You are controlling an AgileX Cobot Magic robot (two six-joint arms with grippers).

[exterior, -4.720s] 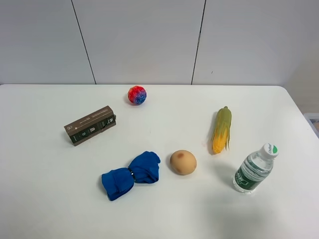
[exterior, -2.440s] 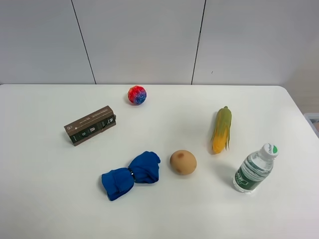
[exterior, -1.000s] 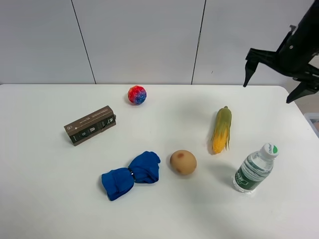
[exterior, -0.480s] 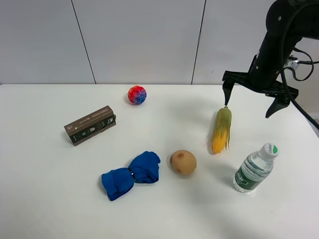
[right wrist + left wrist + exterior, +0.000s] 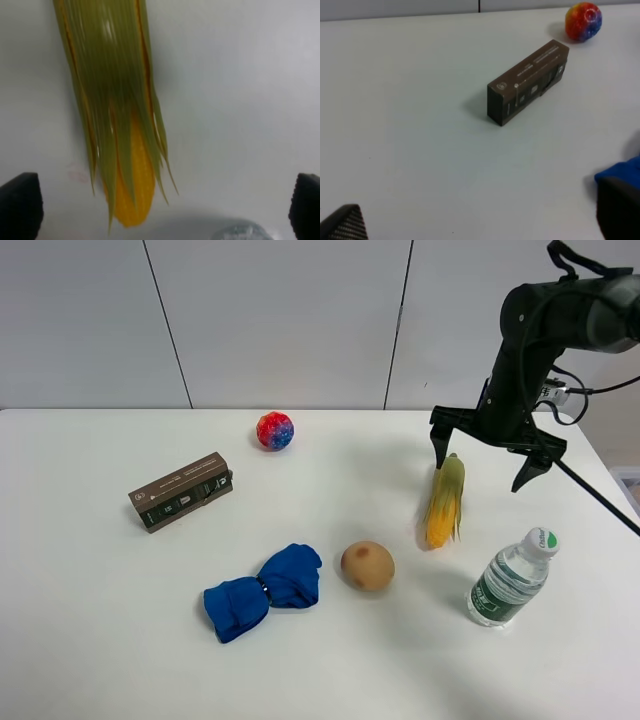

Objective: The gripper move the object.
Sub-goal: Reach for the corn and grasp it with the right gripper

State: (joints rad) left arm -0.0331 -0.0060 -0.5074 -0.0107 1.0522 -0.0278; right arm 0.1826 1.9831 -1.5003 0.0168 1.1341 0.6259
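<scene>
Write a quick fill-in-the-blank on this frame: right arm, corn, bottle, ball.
1. Above the corn, the right gripper has its jaws ___.
2. The corn's end nearer the water bottle is coloured ___.
3. The water bottle stands ___.
4. The tan ball lies between the corn and the ___ cloth.
Missing words: open; yellow; upright; blue.

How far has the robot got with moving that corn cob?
Nothing is done yet: the corn lies flat on the table, ungripped. In hand: the right gripper hovers open over its husk end. Left: closing on it, lifting it and setting it down elsewhere.
</scene>
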